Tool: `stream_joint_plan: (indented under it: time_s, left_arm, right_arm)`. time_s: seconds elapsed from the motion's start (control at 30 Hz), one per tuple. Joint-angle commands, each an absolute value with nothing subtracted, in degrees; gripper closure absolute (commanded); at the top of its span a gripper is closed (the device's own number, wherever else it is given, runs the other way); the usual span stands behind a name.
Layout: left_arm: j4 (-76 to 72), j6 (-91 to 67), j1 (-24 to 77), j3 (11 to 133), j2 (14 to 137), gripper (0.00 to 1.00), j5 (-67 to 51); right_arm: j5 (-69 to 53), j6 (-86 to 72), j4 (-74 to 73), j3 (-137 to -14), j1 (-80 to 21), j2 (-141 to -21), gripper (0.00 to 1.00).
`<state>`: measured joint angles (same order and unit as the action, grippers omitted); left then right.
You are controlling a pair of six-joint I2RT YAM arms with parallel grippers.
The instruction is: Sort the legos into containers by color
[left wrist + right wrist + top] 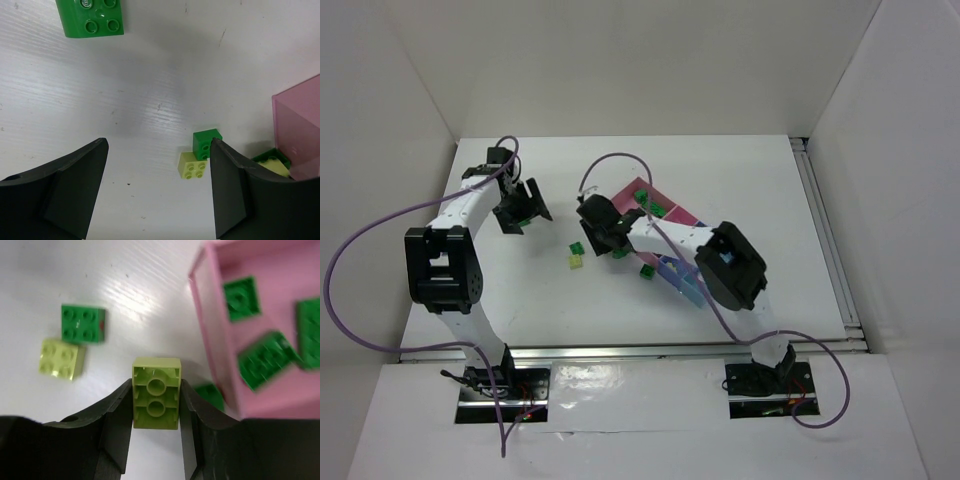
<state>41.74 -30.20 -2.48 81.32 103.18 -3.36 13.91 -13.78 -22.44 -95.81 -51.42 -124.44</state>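
Pale yellow-green plastic sits pinched in the right gripper (156, 390): the held brick (156, 407), underside toward the wrist camera, has a finger pressed on each long side. It is outside the pink bin (210, 335), just beside that bin's wall. Whether it touches the table (140, 275) cannot be told.

Three green bricks (241, 297) lie inside the pink bin. A stray brick (210, 396), also green, lies on the table against the bin's outer wall, half hidden behind one finger. On the other side, a small green brick (82, 323) and a pale brick (61, 357) lie touching each other, clear of the gripper.

From above, the right arm lies across the row of bins and covers much of it. The pink end shows beyond the wrist and the blue end (682, 282) shows under the forearm, with another green piece (647, 270) just beside it.

The left gripper (520, 210) hangs well apart to the left, jaws spread wide with a small green brick and a pale one in view between them, by one finger. Its camera shows a big brick (92, 17), green, at the far edge.
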Motion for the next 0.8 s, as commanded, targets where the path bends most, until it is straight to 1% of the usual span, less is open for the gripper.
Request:
stream_joint_plan:
  time_s: [0.0, 0.17, 0.2, 0.3, 0.43, 0.6, 0.67, 0.7, 0.73, 0.77]
  left_arm:
    - [40.6, -30.0, -2.8, 80.5, 101.2, 0.14, -5.2]
    - [40.1, -29.4, -1.7, 80.5, 100.0, 0.14, -4.4]
    - [40.7, -28.8, -1.7, 80.5, 100.0, 0.14, -3.8]
    - [40.7, -28.3, 1.0, 79.9, 99.4, 0.14, -3.3]
    - [41.2, -28.3, 3.3, 78.4, 98.9, 0.14, -2.6]
    - [41.2, -29.5, 4.5, 77.9, 98.9, 0.14, -3.2]
    - [41.2, -29.5, 5.1, 78.5, 98.9, 0.14, -3.2]
    - [41.2, -29.5, 5.1, 78.5, 98.9, 0.14, -3.2]
    - [41.2, -29.5, 5.1, 79.1, 98.9, 0.14, -3.2]
    - [41.2, -29.5, 5.1, 79.1, 98.9, 0.14, -3.2]
  right_arm:
    - [19.4, -15.0, -17.5, -88.0, -51.3, -107.4, 0.67]
    - [27.4, -21.6, -19.8, -75.1, -50.3, -92.6, 0.67]
    - [28.6, -23.1, -20.6, -71.0, -50.3, -90.8, 0.67]
    - [30.8, -29.0, -23.2, -65.4, -48.0, -84.9, 0.67]
    - [31.5, -34.0, -24.6, -59.2, -45.4, -80.7, 0.66]
    - [32.2, -35.9, -25.8, -56.4, -42.5, -80.2, 0.66]
    - [31.1, -35.2, -24.8, -55.2, -41.2, -80.2, 0.59]
    - [31.1, -34.5, -24.8, -55.2, -41.2, -80.2, 0.54]
    - [31.1, -34.5, -24.8, -55.2, -41.2, -80.9, 0.46]
    - [31.1, -34.5, -24.8, -55.2, -41.2, -80.9, 0.31]
